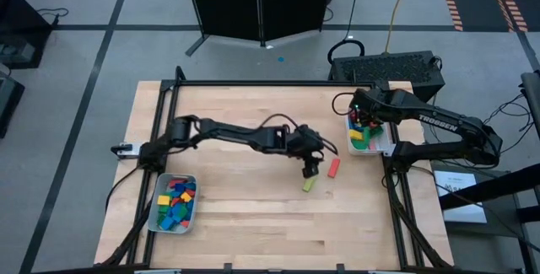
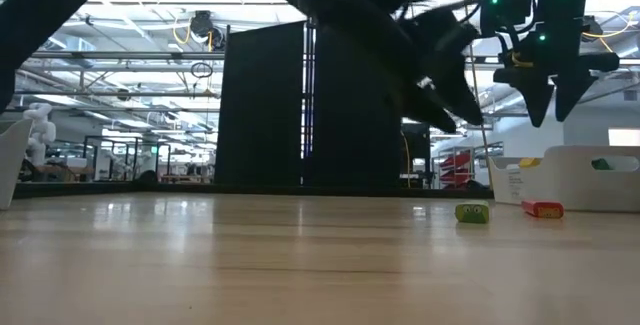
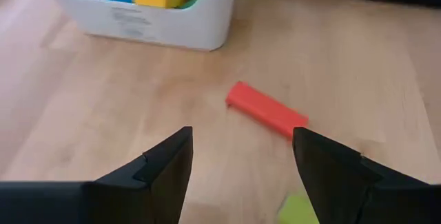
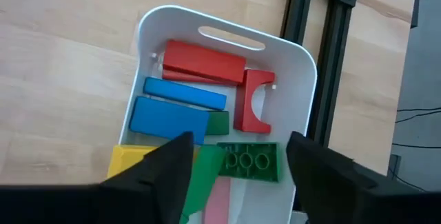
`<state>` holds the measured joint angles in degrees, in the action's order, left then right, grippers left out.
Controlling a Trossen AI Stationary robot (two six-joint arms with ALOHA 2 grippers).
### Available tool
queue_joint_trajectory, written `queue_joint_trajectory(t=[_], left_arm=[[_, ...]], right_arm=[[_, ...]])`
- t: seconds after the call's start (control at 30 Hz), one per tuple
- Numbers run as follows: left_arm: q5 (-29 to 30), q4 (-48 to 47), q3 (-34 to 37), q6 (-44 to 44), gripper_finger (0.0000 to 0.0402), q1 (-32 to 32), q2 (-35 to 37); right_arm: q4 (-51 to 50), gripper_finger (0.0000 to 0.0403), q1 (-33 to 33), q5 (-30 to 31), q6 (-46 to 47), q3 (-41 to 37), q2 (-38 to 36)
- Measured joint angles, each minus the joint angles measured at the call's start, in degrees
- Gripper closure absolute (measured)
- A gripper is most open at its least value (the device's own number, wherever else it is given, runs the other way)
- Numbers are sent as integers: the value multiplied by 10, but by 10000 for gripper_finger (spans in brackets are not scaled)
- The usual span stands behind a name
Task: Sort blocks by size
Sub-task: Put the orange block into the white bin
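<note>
The left gripper (image 1: 310, 169) hangs over the middle-right of the table, its fingers spread wide and empty, as the left wrist view shows bare wood between them. Just beyond the fingertips lies a red bar block (image 3: 267, 109), flat on the table, and a yellow-green block (image 1: 308, 185) sits nearer, almost under one finger. In the high view the two loose blocks lie near each other but apart, a little way short of the white tray (image 1: 384, 147) at the right edge.

The right gripper (image 4: 238, 162) hovers above that tray, jaws parted with nothing between them. Under it the tray holds long pieces: red, blue and green bars, a red arch and a yellow block. A second tray (image 1: 153, 215) at the near left holds a heap of short cubes.

The step in hand looks like a pick of one loose block by the left arm. Which one it is lined up on is hard to say, though the yellow-green one seems closer. The next move calls for a descent with the fingers straddling the chosen block's narrow sides, then a close before lifting toward the tray that suits its length
</note>
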<state>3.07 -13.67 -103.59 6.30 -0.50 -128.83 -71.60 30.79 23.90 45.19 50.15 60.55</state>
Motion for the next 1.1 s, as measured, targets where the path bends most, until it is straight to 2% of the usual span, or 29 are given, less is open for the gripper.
queue_joint_trajectory(t=[0.07,0.23,0.33,0.47,0.57,0.67,1.1], left_arm=[[0,30,0,2,152,8,-15],[-4,119,0,-59,152,35,-45],[-5,137,0,-46,152,44,-52],[23,176,0,-48,152,43,-72],[27,255,0,-87,152,43,-90],[21,301,-1,-83,152,42,-104],[14,319,-7,-82,153,41,-160]], right_arm=[[1,166,0,0,0,0,0],[2,146,0,1,1,0,0],[2,143,0,1,0,0,0],[3,145,0,1,0,0,0],[2,146,0,1,0,0,0],[0,146,0,1,-3,0,-1],[7,147,0,4,-25,0,-1]])
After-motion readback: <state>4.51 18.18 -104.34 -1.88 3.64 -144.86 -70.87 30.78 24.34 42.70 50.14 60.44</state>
